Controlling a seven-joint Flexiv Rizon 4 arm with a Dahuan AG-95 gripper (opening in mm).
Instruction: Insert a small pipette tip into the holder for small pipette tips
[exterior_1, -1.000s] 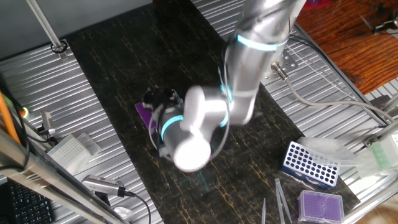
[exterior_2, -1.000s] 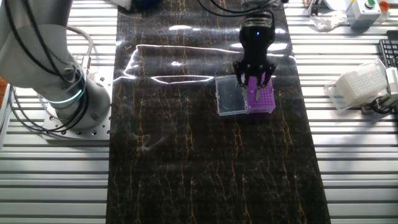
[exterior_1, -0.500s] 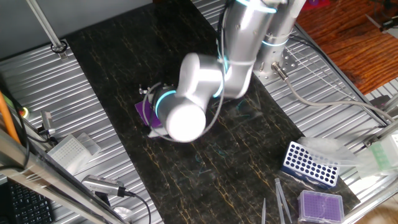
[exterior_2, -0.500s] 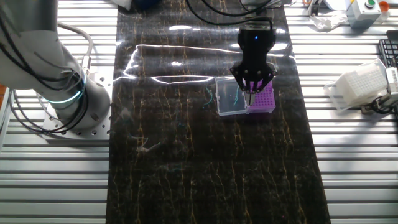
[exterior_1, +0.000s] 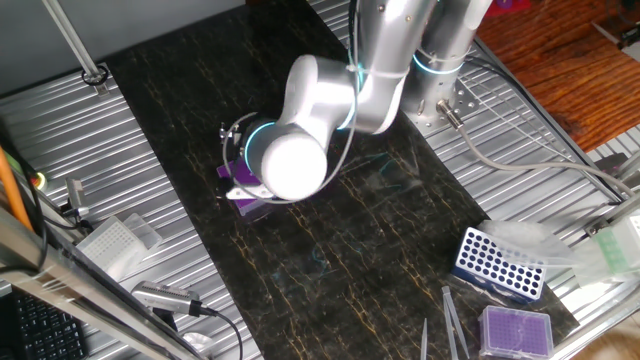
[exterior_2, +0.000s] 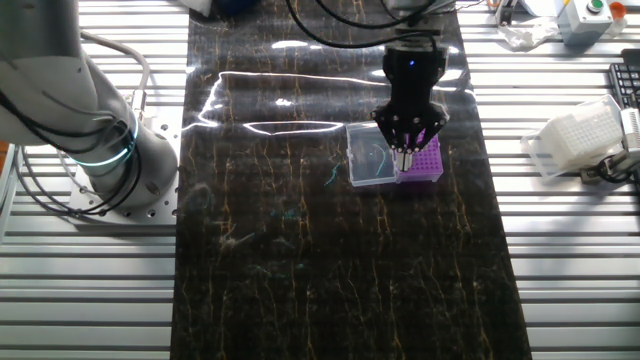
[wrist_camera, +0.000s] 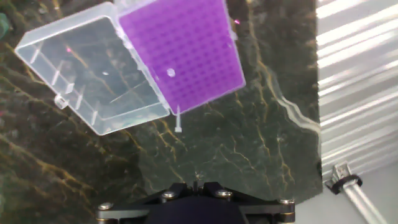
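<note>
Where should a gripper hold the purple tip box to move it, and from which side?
Come from straight above and pinch the purple box across the two walls beside the hinge. Its clear lid lies open flat along one side, so that side is blocked.

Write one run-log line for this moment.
gripper: over holder for small pipette tips | jaws: unclear | clear lid: open | grid: one white spot

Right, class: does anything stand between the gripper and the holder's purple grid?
Nothing visible does. The gripper hangs over the holder, whose clear lid lies open to one side, leaving the grid uncovered.
</note>
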